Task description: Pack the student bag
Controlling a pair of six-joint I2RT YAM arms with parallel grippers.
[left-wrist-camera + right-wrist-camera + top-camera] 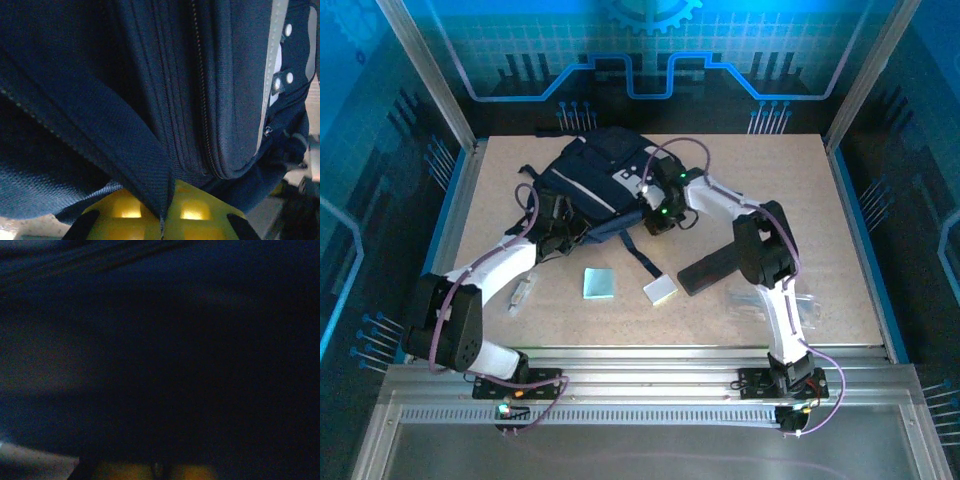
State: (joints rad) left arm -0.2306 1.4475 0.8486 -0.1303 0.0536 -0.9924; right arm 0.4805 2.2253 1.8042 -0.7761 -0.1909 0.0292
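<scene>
Entry one, the student bag (603, 172): a large navy backpack with grey-white stripes. It lies at the far middle of the table (820, 210), a little left of centre. One black strap (642, 258) trails from it across the bare board toward the near side. Seen from the left wrist, the bag (150, 75) is close up, with zips and seams running top to bottom and a pale stripe with studs at the right edge.

Entry two, the left gripper (552, 220): at the bag's left flank. From its own camera the left gripper (162, 220) is clenched on a fold of the navy cloth, which is drawn down between the yellow fingers (125, 210).

Entry three, the right gripper (660, 212): at the bag's right flank, with green lamps lit on the wrist. Its own camera is nearly dark, with navy cloth (160, 340) hard against the lens. The fingers are closed; whether cloth is nipped between them I cannot tell.

Entry four, loose items on the near side of the bag:
- A pale blue square pad (599, 283).
- A white-grey block (660, 290), near the pad's right side and apart from it, by the strap's end.
- A black oblong case (713, 270), just beside the right arm.
- A slim clear item (521, 295), close by the left arm.
- Some clear plastic (760, 300) near the right arm, too faint to identify
</scene>
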